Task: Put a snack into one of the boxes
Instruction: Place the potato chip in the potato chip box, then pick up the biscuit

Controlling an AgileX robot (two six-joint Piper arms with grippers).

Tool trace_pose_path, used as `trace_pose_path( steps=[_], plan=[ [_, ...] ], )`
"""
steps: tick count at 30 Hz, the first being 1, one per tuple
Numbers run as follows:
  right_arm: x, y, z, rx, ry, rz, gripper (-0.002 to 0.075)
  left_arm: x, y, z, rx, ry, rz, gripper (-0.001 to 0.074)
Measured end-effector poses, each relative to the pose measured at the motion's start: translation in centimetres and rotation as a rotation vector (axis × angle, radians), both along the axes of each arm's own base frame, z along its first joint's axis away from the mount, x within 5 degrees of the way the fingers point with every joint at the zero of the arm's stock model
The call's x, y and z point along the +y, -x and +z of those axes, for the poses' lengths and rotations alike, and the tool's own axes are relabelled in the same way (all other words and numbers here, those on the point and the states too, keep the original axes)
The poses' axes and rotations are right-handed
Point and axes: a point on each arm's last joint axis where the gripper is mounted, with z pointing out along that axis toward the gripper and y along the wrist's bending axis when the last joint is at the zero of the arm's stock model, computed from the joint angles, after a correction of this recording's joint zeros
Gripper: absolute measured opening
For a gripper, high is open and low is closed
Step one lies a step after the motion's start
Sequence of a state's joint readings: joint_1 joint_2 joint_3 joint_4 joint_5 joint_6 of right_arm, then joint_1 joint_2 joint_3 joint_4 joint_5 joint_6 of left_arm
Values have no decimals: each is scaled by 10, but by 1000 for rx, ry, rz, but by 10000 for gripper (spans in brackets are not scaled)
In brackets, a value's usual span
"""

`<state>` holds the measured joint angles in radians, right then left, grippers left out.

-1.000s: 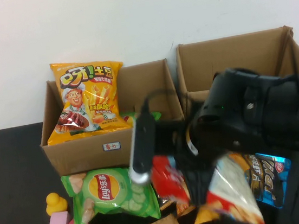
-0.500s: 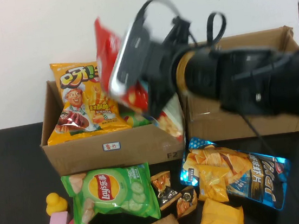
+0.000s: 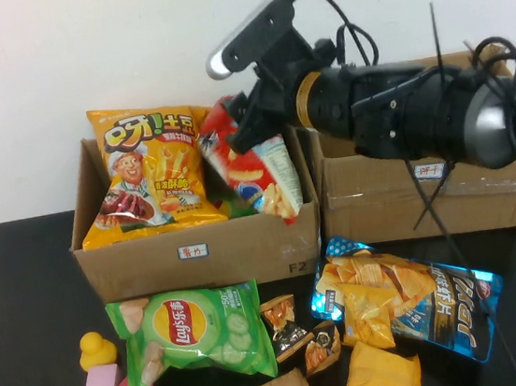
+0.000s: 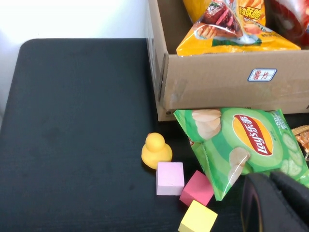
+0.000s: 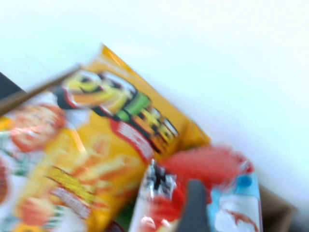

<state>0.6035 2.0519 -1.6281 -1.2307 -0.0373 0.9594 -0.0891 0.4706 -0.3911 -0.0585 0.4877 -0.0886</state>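
My right gripper (image 3: 244,131) reaches over the left cardboard box (image 3: 200,254) and is shut on the top of a red snack bag (image 3: 254,173). The bag hangs tilted with its lower end inside the box, next to an orange fries bag (image 3: 148,169). In the right wrist view the red bag (image 5: 212,166) lies against one dark finger (image 5: 193,208), with the orange bag (image 5: 96,145) behind it. My left gripper (image 4: 275,205) is low near the table's front, shut and empty, short of a green Lay's bag (image 4: 241,145).
A second cardboard box (image 3: 410,203) stands at the right. In front lie the green bag (image 3: 195,328), a blue chips bag (image 3: 413,301), small packs (image 3: 294,330), an orange pack (image 3: 382,371), a yellow duck (image 3: 95,349) and coloured blocks (image 4: 170,178).
My right arm lifted the red bag from the pile in front, swung it up over the left box, and has lowered it so its lower end is inside the box.
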Motion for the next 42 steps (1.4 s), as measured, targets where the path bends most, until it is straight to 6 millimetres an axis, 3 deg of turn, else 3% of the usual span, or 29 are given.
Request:
trace_pose_path(
  steps=[3,7,11,15,18,21,28,35,42],
  plan=[
    [-5,-1,0,9,20,-62,556,0,0,0,0,0,0,-2],
    [-18,8,34,-14,1,-185,534,0,0,0,-1,-10,-2,-2],
    [-31,42,95,-49,-28,-294,391,1,0,0,-2,-17,-2,-2],
    [-42,79,125,16,74,-329,122,0,-2,3,-42,-3,-1,-2],
    [-45,96,120,130,218,-318,36,-1,-3,6,-76,32,2,-2],
    [-47,108,106,282,371,-276,10,-3,-3,4,-24,68,1,-2],
    [-61,131,77,491,624,-192,0,-15,-6,-16,506,136,-54,-2],
    [-91,165,60,491,547,-217,-1,-43,-24,-29,699,317,-256,-2],
    [-132,198,53,424,487,-308,-1,-73,-32,-46,782,244,-401,-2]
  ],
)
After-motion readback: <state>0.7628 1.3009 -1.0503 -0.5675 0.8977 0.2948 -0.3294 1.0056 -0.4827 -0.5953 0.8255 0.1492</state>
